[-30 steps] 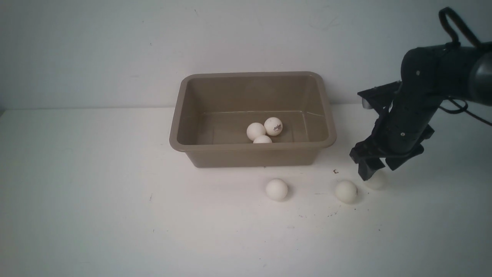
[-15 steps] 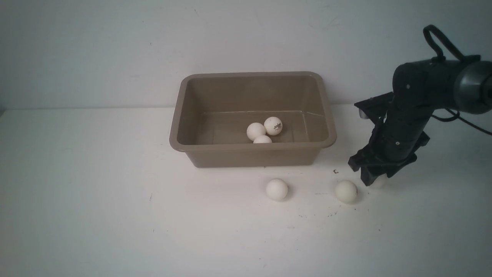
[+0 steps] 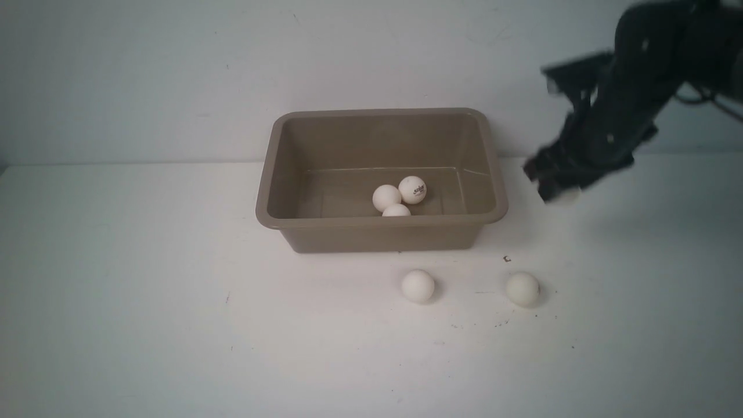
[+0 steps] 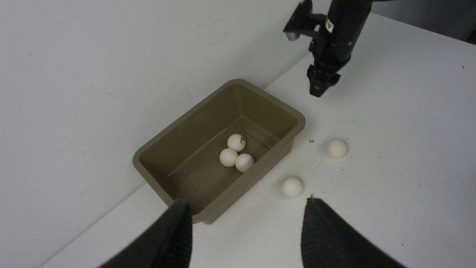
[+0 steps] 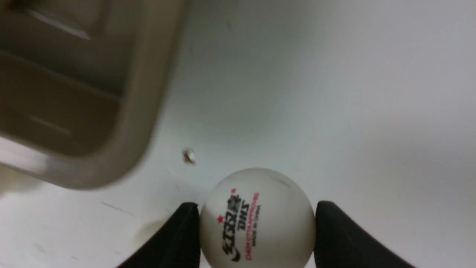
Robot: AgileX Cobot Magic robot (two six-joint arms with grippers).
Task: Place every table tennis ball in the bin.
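My left hand (image 4: 245, 208) hangs wide and empty. The worry is my right hand (image 3: 558, 187): it pinches one ball (image 5: 256, 217) aloft, right of the bin (image 3: 380, 222), and that smooth sphere could squirt free, or bounce off the rim if dropped early. The bin holds three balls (image 3: 386, 198), clustered; two more balls (image 3: 418, 285) lie on the table (image 3: 145, 302) in front of it.

White table (image 3: 145, 302), brown bin (image 3: 377, 238), ball (image 3: 417, 285) and second ball (image 3: 522, 289) before it, tiny speck (image 3: 507, 259), perhaps debris
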